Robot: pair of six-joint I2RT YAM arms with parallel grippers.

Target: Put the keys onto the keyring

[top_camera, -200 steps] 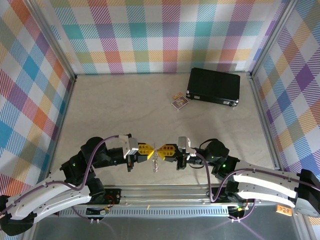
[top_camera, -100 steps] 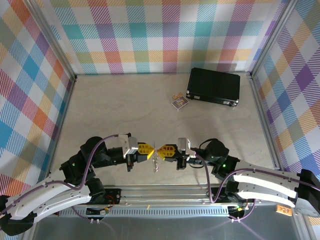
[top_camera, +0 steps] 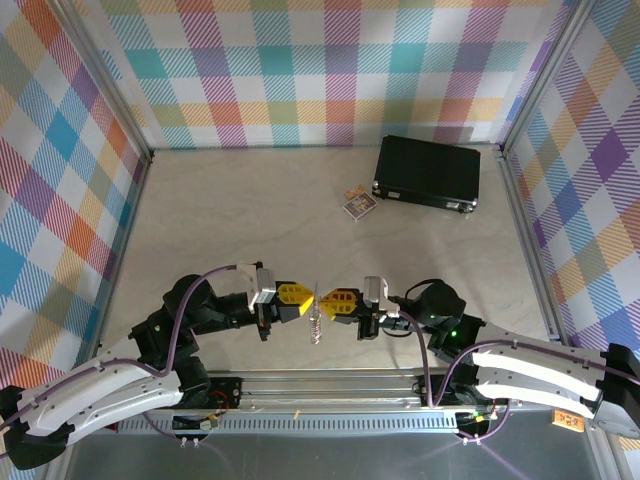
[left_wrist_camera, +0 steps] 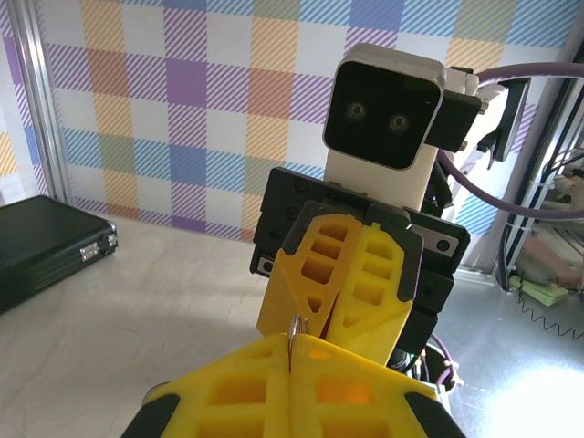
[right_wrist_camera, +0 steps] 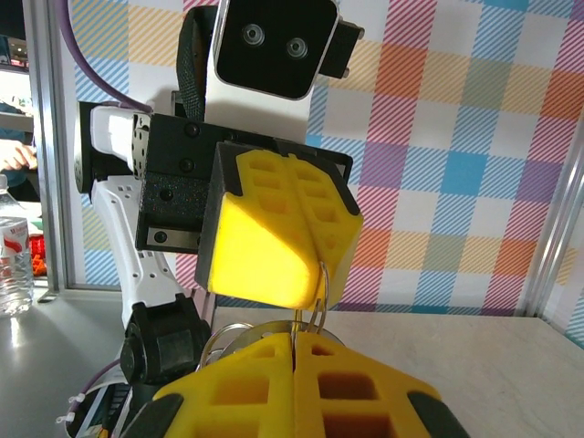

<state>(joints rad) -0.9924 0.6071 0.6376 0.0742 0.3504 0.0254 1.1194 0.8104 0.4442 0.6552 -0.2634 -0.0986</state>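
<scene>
left pincer [top_camera: 305, 299] and right pincer [top_camera: 327, 300] meet tip to tip over the near edge of the surface [top_camera: 250, 220]. both are fully closed, each nipping the thin wire of the keyring [top_camera: 316, 322], chain hanging below. black case [top_camera: 427, 172] and card packet [top_camera: 358, 203] lie far off, back right.

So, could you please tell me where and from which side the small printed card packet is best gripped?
I'd grip the small printed card packet across its two longer edges, coming straight down from above. It lies flat on the table, turned at an angle, so the grip should be rotated to match; the black case sits close on its right.
</scene>
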